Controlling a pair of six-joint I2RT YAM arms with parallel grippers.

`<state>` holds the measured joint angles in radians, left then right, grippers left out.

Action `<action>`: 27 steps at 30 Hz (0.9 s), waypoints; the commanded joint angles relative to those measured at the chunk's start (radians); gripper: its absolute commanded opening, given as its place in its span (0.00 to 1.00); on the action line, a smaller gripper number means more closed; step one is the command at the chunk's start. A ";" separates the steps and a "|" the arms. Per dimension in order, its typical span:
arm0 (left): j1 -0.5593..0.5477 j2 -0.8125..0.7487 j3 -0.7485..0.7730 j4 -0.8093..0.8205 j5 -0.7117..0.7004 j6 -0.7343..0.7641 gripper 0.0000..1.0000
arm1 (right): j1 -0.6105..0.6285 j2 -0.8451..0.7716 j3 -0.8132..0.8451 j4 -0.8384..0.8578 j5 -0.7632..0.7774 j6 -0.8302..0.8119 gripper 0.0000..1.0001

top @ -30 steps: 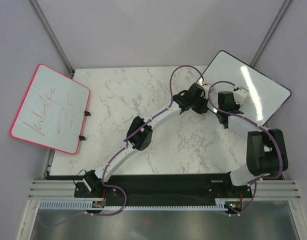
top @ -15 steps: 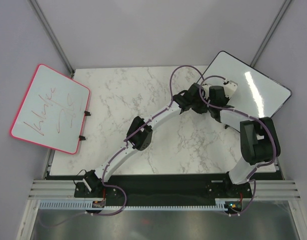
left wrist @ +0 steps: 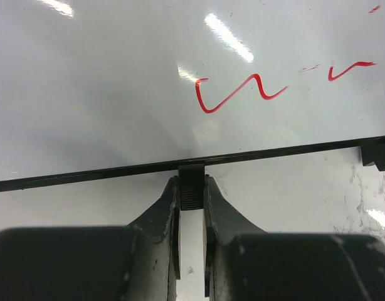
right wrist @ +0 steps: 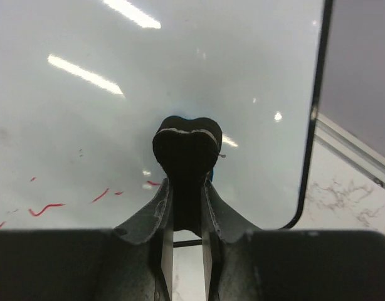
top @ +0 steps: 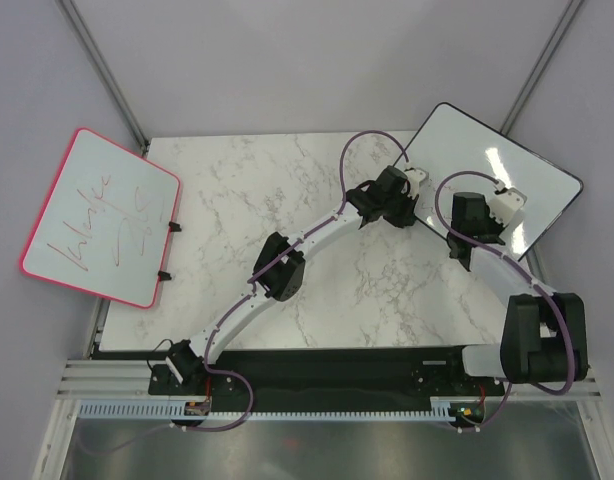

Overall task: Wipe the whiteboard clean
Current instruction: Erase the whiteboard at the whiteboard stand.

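The black-framed whiteboard [top: 532, 165] lies tilted at the table's back right corner, overhanging it. In the left wrist view its face [left wrist: 117, 88] carries red handwriting [left wrist: 236, 94]. My left gripper [top: 415, 178] is shut on a black tab [left wrist: 192, 182] on the board's near frame edge, the jaws [left wrist: 192, 188] clamped on either side of it. My right gripper [top: 505, 203] is shut on a dark eraser [right wrist: 187, 143], which is pressed against the board's face [right wrist: 242, 69]. A few short red marks [right wrist: 45, 208] show to the eraser's lower left.
A pink-framed whiteboard [top: 102, 215] with red scribbles hangs off the left edge of the marble table [top: 267, 190]. Grey walls and metal posts close in the back and sides. The two forearms lie apart, the left one near the board's left corner.
My right gripper with the eraser swept to the board's left part half a second ago, then back right toward the middle. The left gripper has kept still on the tab.
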<state>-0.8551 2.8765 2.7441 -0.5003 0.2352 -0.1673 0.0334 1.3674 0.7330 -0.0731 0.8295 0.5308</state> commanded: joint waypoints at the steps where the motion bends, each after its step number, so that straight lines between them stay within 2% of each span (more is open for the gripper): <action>1: -0.027 0.027 0.026 -0.066 0.079 0.000 0.02 | -0.024 -0.054 -0.015 -0.028 0.068 0.002 0.00; 7: -0.027 0.027 0.028 -0.066 0.078 0.000 0.02 | 0.025 0.080 0.077 0.067 0.013 0.020 0.00; 10: -0.027 0.027 0.028 -0.066 0.078 0.000 0.02 | 0.097 0.200 0.164 0.067 0.042 0.035 0.00; 14: -0.025 0.026 0.029 -0.066 0.079 0.000 0.02 | 0.114 0.298 0.227 0.065 0.033 0.072 0.00; 19: -0.025 0.030 0.034 -0.069 0.084 0.000 0.02 | 0.096 0.231 0.146 0.016 0.098 0.110 0.00; 23: -0.025 0.030 0.035 -0.069 0.084 -0.001 0.02 | 0.034 0.122 0.040 -0.060 0.259 0.205 0.00; 27: -0.025 0.030 0.035 -0.069 0.082 -0.001 0.02 | -0.015 0.068 -0.018 -0.079 0.270 0.265 0.00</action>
<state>-0.8551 2.8811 2.7502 -0.5034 0.2375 -0.1673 0.0551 1.4780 0.7437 -0.1013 1.0046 0.7132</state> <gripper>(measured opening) 0.169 0.246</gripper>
